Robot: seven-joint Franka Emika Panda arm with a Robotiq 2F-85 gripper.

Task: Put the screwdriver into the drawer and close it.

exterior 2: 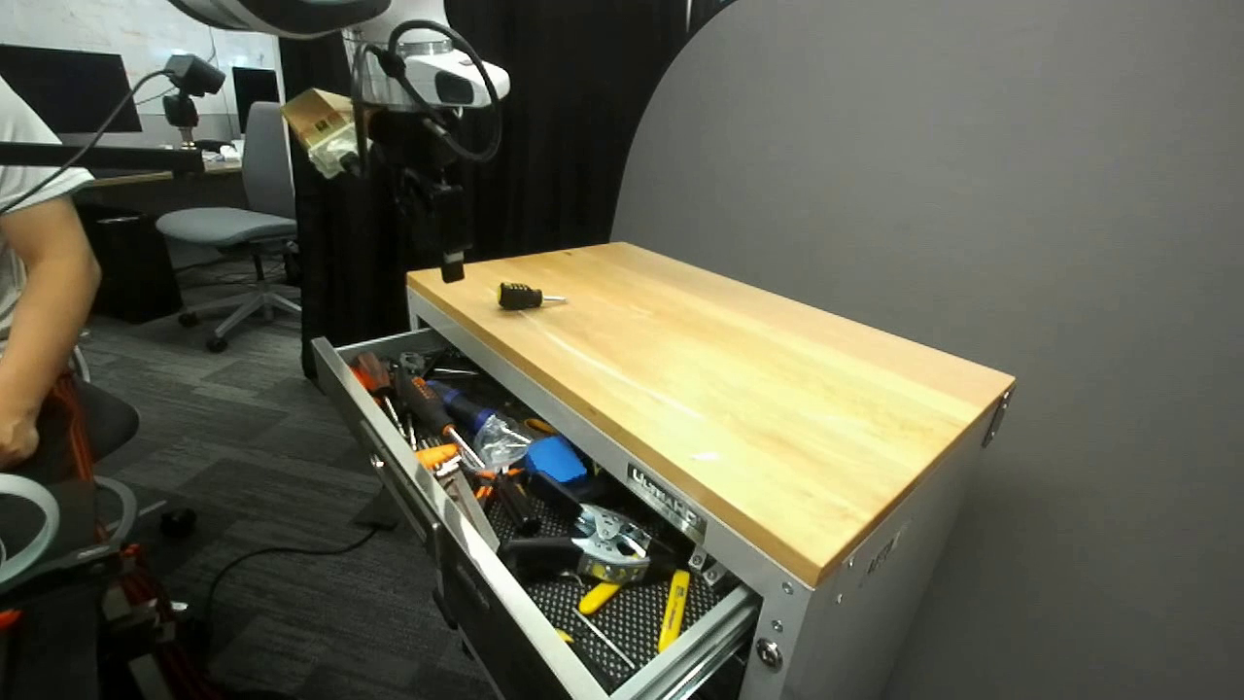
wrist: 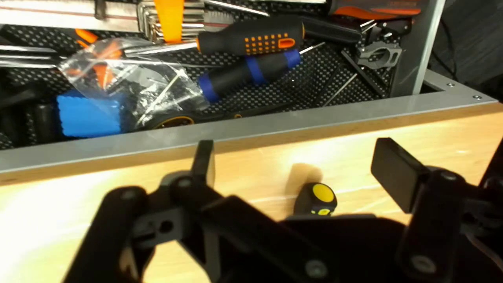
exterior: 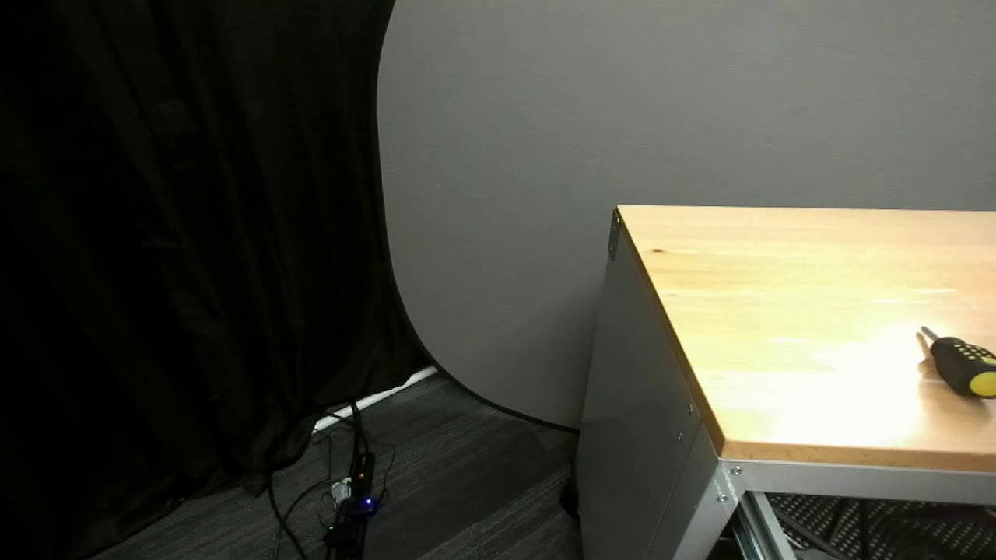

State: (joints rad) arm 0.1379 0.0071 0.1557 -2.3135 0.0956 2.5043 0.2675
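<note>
Gripper [wrist: 300,165] spread wide, holding nothing, above the tabletop [exterior 2: 719,369]; screwdriver [exterior 2: 530,297] lying there near the open drawer [exterior 2: 457,519]; handle [wrist: 316,200] end toward it, shaft [exterior 2: 555,298] pointing away, long axis slanting inward

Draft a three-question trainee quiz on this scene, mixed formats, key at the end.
1. Fill in: Before the task is finished, the drawer, now ____, must be closed.
2. Multiple choice: The screwdriver lies
a) in the drawer
b) on the wooden top
c) on the floor
3. Look at the hand in the wrist view. True or false: it is gripping the screwdriver.

Key:
1. open
2. b
3. False; it is open.
</note>
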